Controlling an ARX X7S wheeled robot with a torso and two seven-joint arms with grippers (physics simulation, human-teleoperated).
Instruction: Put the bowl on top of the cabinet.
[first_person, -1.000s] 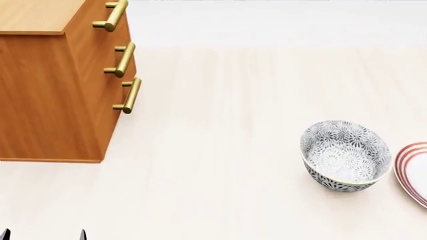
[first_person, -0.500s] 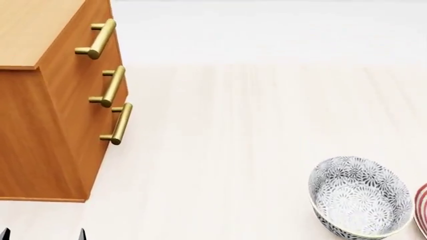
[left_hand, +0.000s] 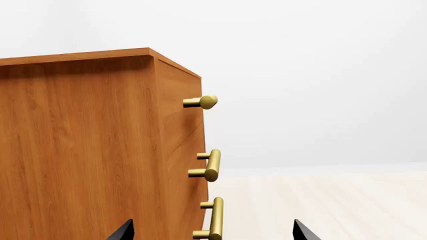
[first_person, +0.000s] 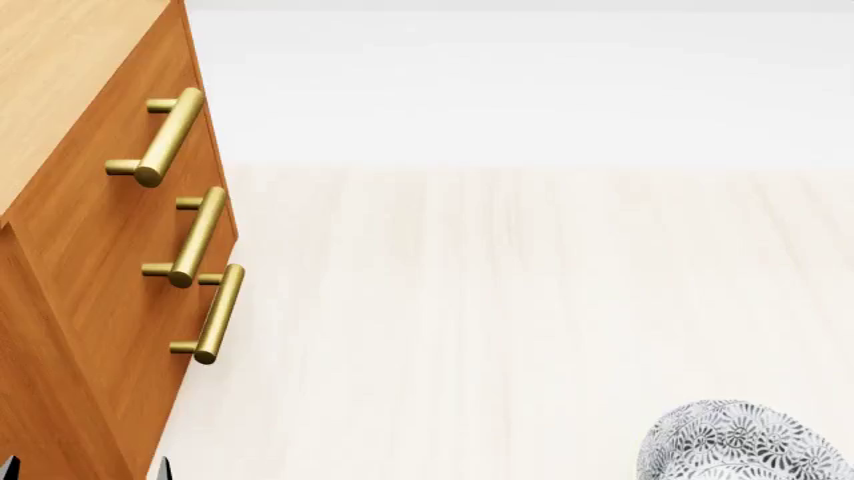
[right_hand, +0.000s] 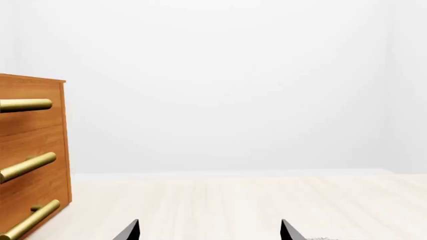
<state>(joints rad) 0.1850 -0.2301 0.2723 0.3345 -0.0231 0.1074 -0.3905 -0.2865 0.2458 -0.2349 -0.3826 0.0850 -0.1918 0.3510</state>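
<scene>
The orange-brown cabinet (first_person: 94, 250) fills the left of the head view, its lighter top (first_person: 54, 70) and three brass handles (first_person: 198, 236) showing. The grey-patterned bowl (first_person: 741, 445) sits on the pale floor at the lower right, cut off by the frame edge. My left gripper (first_person: 87, 470) shows only as two dark tips at the lower left, close to the cabinet's near corner. In the left wrist view the left gripper (left_hand: 212, 232) is open and faces the cabinet (left_hand: 80, 150) corner, nothing held. My right gripper (right_hand: 209, 231) is open over bare floor, with the cabinet (right_hand: 33, 150) off to one side.
Pale wooden floor (first_person: 507, 300) stretches from the cabinet front to a white wall (first_person: 534, 80) at the back. The cabinet's handles (left_hand: 212, 165) stick out from its front, close to the left gripper's line of sight.
The head view has shifted: cabinet and bowl slid downward in the picture, the cabinet looms larger, and the red-ringed plate has left the frame. Bowl itself rests unmoved on the floor.
</scene>
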